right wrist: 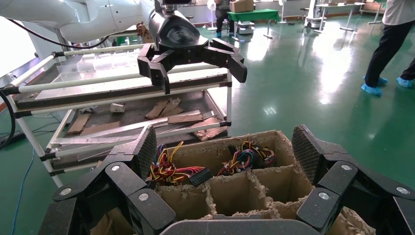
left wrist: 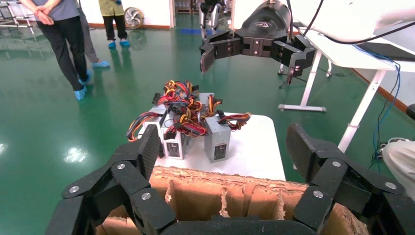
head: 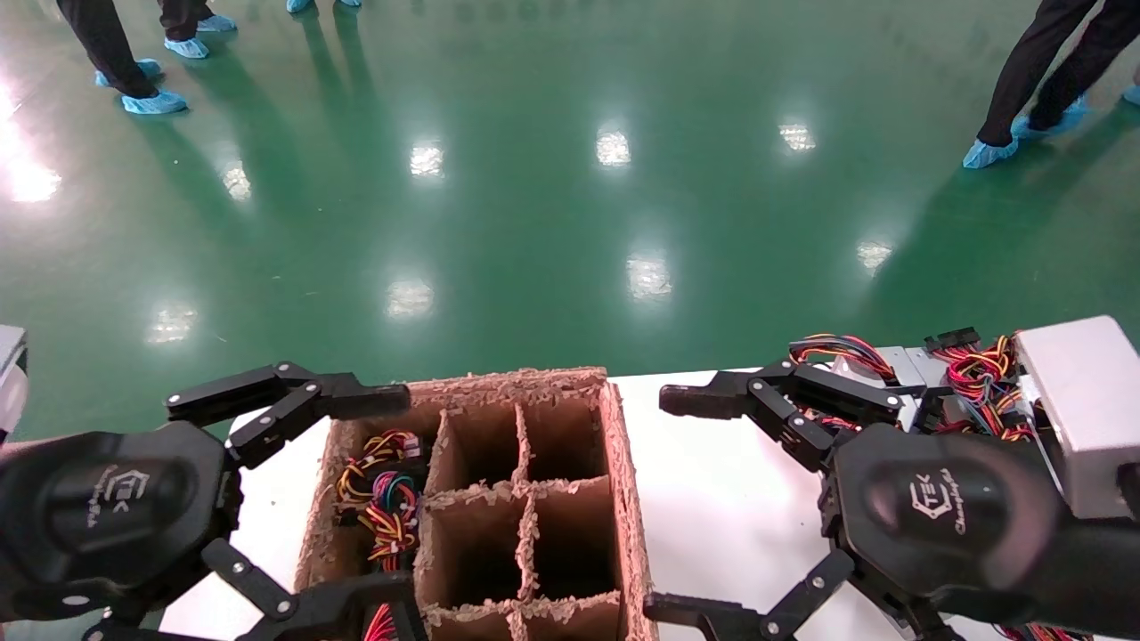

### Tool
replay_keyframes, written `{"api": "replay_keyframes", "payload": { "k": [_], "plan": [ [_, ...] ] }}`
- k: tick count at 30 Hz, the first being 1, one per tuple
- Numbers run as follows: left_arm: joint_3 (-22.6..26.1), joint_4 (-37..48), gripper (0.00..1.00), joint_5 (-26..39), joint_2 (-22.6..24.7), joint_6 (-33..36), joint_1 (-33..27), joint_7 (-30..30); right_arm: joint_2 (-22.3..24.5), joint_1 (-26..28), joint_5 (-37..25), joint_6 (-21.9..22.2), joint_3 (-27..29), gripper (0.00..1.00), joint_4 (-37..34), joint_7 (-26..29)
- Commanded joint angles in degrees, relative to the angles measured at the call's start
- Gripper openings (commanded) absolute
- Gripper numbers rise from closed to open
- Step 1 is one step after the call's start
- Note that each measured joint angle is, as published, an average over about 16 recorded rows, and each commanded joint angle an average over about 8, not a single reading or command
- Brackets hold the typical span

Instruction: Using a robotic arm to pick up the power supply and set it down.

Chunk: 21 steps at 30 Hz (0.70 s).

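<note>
Both my claws hang close to me, one on each side of the box [head: 623, 463]. My left claw [head: 356, 499] is spread wide and holds nothing. It floats over the left edge of the box. My right claw [head: 686, 503] is spread wide too and holds nothing. It floats over the white counter [head: 721, 507], just right of the box.

The box is brown cardboard with walls that split it into small rooms. Wires [head: 383, 499] in red, yellow and black fill the left rooms. The middle and right rooms look dark.

The power supplies [left wrist: 188, 129] stand in a bunch on the counter, far to my right, behind my right claw. Their wires [left wrist: 183, 105] pile on top of them. One silver one [left wrist: 217, 139] stands upright at the edge of the bunch.
</note>
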Motion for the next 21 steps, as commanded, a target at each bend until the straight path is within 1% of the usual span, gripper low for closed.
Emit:
{"api": "replay_keyframes", "payload": {
  "k": [1,6,10,16,21],
  "plan": [
    [0.0,0.0,0.00,0.0,0.0,0.0,0.0,0.0,0.1,0.0,0.0,0.0,0.0,1.00,0.1,0.0],
    [0.0,0.0,0.00,0.0,0.0,0.0,0.0,0.0,-0.9,-0.3,-0.6,0.1,-0.5,1.00,-1.3,-0.6],
    [0.0,0.0,0.00,0.0,0.0,0.0,0.0,0.0,-2.5,-0.5,-1.8,0.1,-1.6,1.00,-3.2,-1.4],
    [0.0,0.0,0.00,0.0,0.0,0.0,0.0,0.0,-7.2,-0.1,-5.7,0.2,-4.7,1.00,-5.7,-2.9],
    [0.0,0.0,0.00,0.0,0.0,0.0,0.0,0.0,-11.7,1.3,-8.5,0.7,-7.4,1.00,-6.4,-3.0]
  ]
}}
